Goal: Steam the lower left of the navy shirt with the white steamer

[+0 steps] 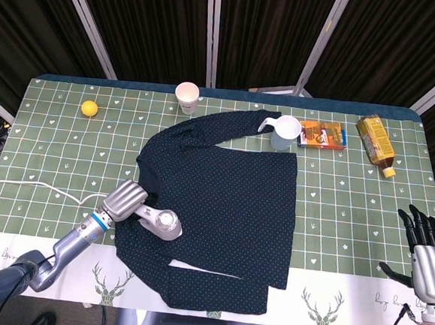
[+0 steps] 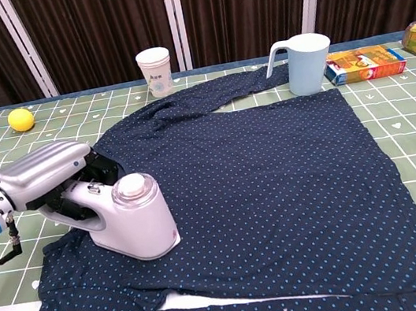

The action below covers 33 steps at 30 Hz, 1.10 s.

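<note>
The surface [image 1: 45,149] wears a green checked cloth, and the navy shirt [image 1: 229,208] with pale dots lies spread flat across its middle, hem toward the right, 1 sleeve reaching toward the far side. The white steamer [image 2: 132,218] sits flat on the shirt's lower left area, close to the collar end, its round cap facing up. The left robot hand [image 2: 48,178] is wrapped around the steamer's handle, gripping it, with the forearm coming in low from the near left corner. The right robot hand [image 1: 424,243] hovers off the surface's near right edge, holding nothing, fingers apart and pointing away. A white cord [image 1: 38,189] trails along the left side.
</note>
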Each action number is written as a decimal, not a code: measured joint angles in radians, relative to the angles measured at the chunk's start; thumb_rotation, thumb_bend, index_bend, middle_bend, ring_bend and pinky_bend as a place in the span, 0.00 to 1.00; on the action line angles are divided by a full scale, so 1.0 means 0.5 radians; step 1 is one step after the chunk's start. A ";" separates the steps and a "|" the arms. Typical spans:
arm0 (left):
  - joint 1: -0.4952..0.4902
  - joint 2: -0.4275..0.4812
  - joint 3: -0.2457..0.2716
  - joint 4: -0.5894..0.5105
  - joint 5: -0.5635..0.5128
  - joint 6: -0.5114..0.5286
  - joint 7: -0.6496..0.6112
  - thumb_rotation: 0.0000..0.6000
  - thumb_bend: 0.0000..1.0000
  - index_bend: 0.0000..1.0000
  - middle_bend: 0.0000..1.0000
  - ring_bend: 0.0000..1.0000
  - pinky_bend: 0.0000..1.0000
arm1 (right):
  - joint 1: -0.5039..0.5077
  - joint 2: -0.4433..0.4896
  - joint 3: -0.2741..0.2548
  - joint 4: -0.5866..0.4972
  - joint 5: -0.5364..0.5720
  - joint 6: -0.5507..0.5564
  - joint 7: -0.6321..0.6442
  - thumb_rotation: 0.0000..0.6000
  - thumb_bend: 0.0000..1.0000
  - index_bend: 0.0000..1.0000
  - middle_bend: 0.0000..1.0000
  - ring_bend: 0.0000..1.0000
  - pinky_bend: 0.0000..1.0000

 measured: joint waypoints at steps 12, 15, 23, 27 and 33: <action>-0.039 -0.090 0.013 -0.097 0.063 0.004 0.062 1.00 0.55 0.92 0.91 0.85 1.00 | -0.006 0.007 0.002 0.001 0.002 0.009 0.017 1.00 0.00 0.00 0.00 0.00 0.00; -0.052 -0.111 0.008 -0.134 0.075 0.003 0.086 1.00 0.55 0.92 0.91 0.85 1.00 | -0.007 0.008 0.002 0.002 0.002 0.010 0.020 1.00 0.00 0.00 0.00 0.00 0.00; -0.065 -0.129 -0.011 -0.188 0.074 0.003 0.133 1.00 0.55 0.92 0.91 0.85 1.00 | -0.008 0.011 0.002 0.004 0.001 0.010 0.028 1.00 0.00 0.00 0.00 0.00 0.00; -0.070 -0.130 -0.053 -0.172 0.042 0.002 0.147 1.00 0.55 0.92 0.91 0.85 1.00 | -0.007 0.010 0.000 0.004 -0.003 0.008 0.027 1.00 0.00 0.00 0.00 0.00 0.00; -0.103 -0.138 -0.177 -0.097 -0.042 0.000 0.122 1.00 0.55 0.92 0.91 0.85 1.00 | -0.003 0.006 0.001 0.007 0.003 -0.002 0.023 1.00 0.00 0.00 0.00 0.00 0.00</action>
